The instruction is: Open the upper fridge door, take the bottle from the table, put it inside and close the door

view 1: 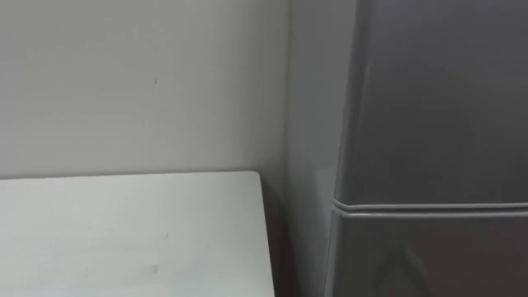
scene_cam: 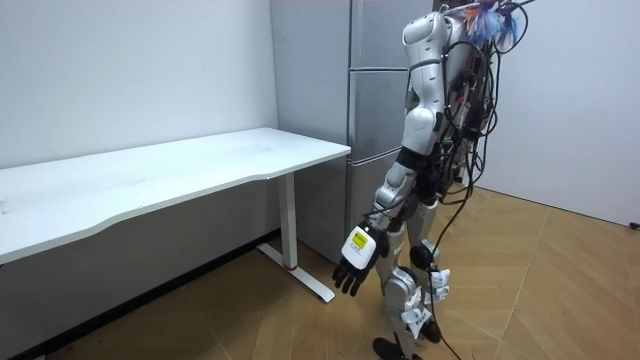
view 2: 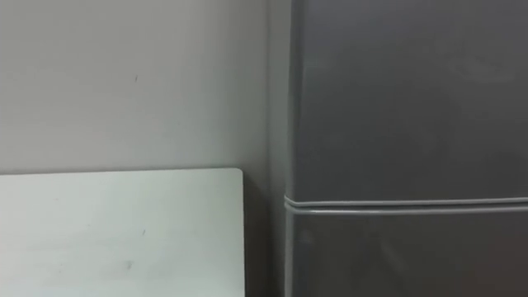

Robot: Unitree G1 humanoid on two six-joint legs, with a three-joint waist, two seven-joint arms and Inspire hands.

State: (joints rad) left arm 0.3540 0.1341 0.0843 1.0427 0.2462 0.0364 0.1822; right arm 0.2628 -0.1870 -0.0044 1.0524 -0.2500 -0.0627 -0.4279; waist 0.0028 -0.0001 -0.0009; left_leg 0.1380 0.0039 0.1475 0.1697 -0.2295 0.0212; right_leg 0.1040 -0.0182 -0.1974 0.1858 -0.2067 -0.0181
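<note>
A plain pale wall (view 1: 124, 82), matt and smooth, runs behind everything in the eye views. In the room view a wooden floor (scene_cam: 560, 290) of herringbone boards lies under the robot.

The fridge (view 1: 437, 99) is a tall grey box with a dull metallic sheen and flat faces. It stands upright against the wall, just beside the end of the surface, with a narrow dark gap between them. Its upper door (view 2: 404, 91) is closed and sits flush. A thin light seam (view 1: 429, 208) runs level across the front and parts the upper door from the lower door (view 1: 429, 256), which is also closed.

The surface (view 1: 124, 231) is a long white tabletop, smooth and thin-edged, with a rounded corner nearest the fridge. The room view shows it standing on a slim white leg (scene_cam: 291, 225) with a flat foot.

The robot stands upright on the wooden floor close in front of the fridge, with the end of the surface to its left.

Its left hand (scene_cam: 352, 268) hangs low beside its thigh at the end of a straight arm. The dark fingers are loose, point at the floor and hold nothing.

Where the bottle is cannot be told from these views, and neither can which way its long axis lies.
</note>
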